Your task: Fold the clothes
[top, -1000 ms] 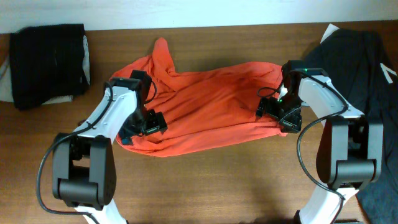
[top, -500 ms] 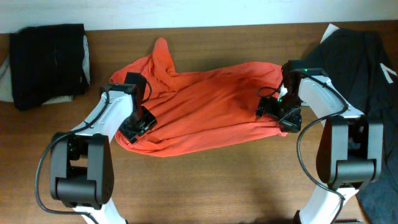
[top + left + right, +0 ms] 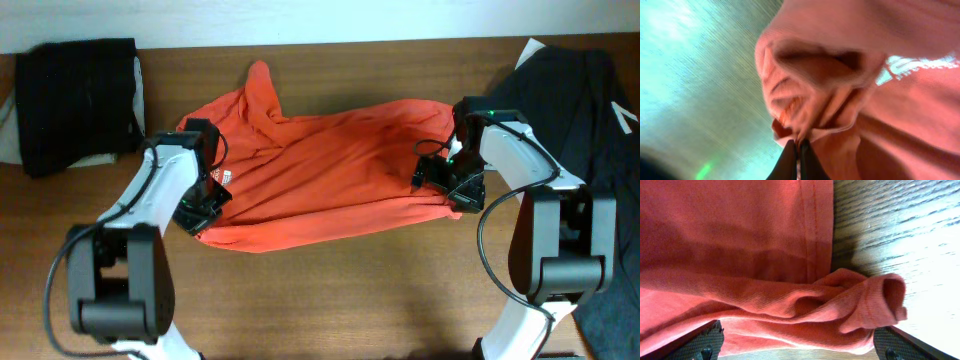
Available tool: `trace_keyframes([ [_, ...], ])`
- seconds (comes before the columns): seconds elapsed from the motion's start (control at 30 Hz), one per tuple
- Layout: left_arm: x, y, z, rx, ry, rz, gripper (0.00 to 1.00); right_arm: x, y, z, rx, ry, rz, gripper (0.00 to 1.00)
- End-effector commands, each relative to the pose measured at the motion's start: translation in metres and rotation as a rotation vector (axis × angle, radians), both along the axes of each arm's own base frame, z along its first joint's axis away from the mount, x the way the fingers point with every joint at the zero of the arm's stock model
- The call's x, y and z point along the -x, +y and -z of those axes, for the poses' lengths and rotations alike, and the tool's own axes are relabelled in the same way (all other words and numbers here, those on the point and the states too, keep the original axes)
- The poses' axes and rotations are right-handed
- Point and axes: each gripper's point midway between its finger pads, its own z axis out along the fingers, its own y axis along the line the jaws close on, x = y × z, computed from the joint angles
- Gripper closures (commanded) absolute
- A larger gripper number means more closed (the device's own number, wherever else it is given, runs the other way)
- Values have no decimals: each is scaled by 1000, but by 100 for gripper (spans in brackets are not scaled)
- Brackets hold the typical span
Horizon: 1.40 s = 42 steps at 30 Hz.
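The clothes, a red-orange T-shirt [image 3: 330,170], lie spread and rumpled across the middle of the wooden table [image 3: 350,290]. A bit of white lettering [image 3: 218,177] shows near its left end. My left gripper [image 3: 200,212] is shut on a pinch of fabric at the shirt's left edge; in the left wrist view the black fingers [image 3: 790,160] meet on the bunched cloth [image 3: 805,100]. At the shirt's right end my right gripper [image 3: 455,190] stands open. Its two pads [image 3: 705,342] straddle a rolled fold of the shirt [image 3: 790,300], apart from it.
A black folded garment [image 3: 80,100] lies at the back left with a beige one [image 3: 8,130] under it. A large dark charcoal T-shirt [image 3: 590,100] covers the right edge of the table, close behind my right arm.
My left gripper has gone from open to shut on the shirt's left edge and has shifted left, exposing a bit of white lettering. The right arm has not moved.
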Motion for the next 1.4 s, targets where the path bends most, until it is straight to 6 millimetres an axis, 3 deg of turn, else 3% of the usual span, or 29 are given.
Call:
trace_keyframes([
  [0.0,14,10,-58,-38,-74,22,99,1,-5,0,42,-1,2,1],
  [0.1,45,19,-76,-83,1,29,99,19,-5,-2,41,74,2,1],
  [0.3,78,27,-55,-131,127,51,99,71,-5,-16,33,285,-41,1],
  [0.43,81,29,-43,-141,130,53,99,60,7,-11,5,217,-137,2],
  [0.47,81,29,-44,-144,128,53,99,57,15,-8,6,193,-183,20],
  [0.5,80,31,-44,-154,125,56,99,55,26,-2,16,163,-237,25],
  [0.57,81,31,-44,-156,129,57,99,56,38,5,32,145,-288,24],
  [0.67,81,33,-45,-163,128,57,99,52,28,9,116,129,-310,25],
  [0.8,81,33,-45,-163,131,57,98,49,21,10,159,121,-315,47],
  [0.87,81,33,-45,-163,132,57,98,48,14,10,202,119,-322,47],
  [0.93,81,33,-45,-164,129,57,98,42,-7,10,328,107,-339,33],
  [1.03,80,33,-44,-163,127,57,98,19,-7,13,348,15,-337,25],
  [1.17,80,34,-45,-170,126,58,98,7,1,15,309,-44,-418,35],
  [1.27,79,34,-44,-169,120,57,98,6,-1,11,327,-41,-384,35],
  [1.37,80,36,-45,-180,128,60,98,42,22,3,159,95,-384,48],
])
